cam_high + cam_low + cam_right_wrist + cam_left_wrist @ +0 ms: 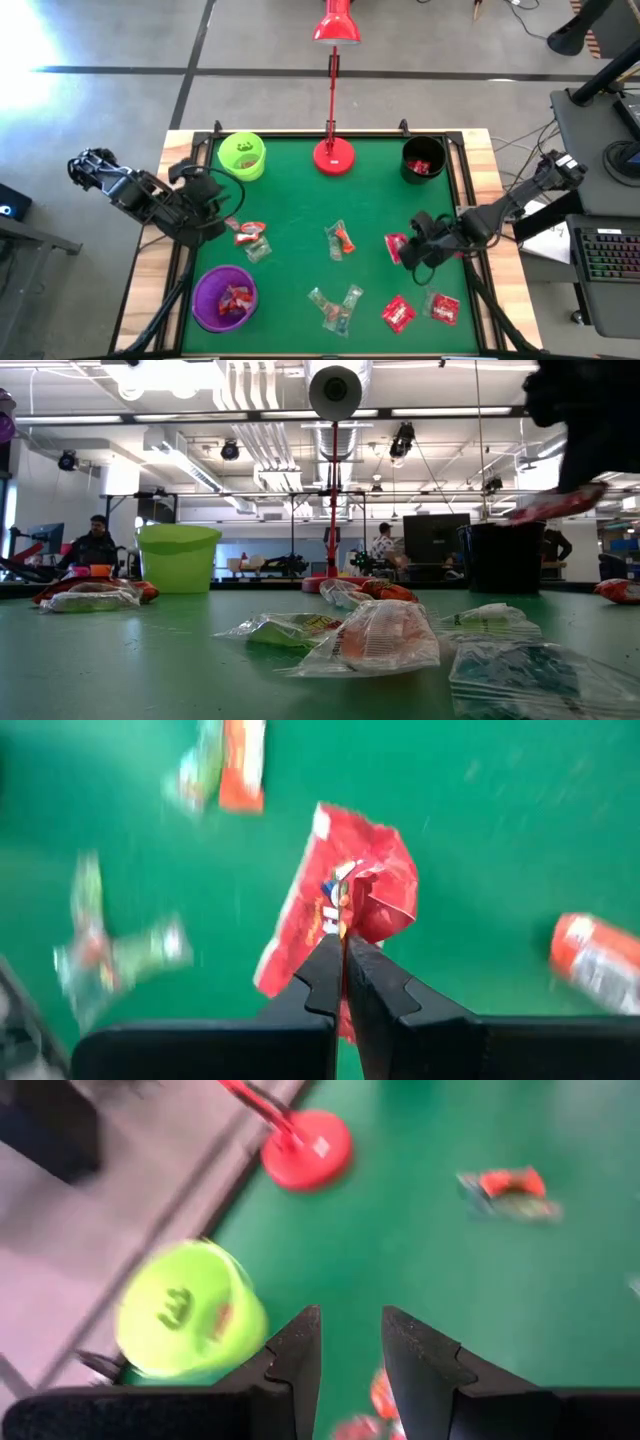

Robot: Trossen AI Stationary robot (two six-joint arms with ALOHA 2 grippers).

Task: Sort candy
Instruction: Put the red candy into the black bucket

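right pincer (345,945) clamped on red candy (340,900); left pincer (350,1350) narrowly parted, empty.

candy (340,905): crinkled glossy red wrapper, pinched between the fingers
table (290,200): matt green covering, wooden edge
lime-green cup (190,1312): smooth plastic
right gripper (345,955): matt black

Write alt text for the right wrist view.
The right gripper, shut, pinches a red candy wrapper above the green table. Other candies lie around: an orange one, a clear greenish one, another red one.
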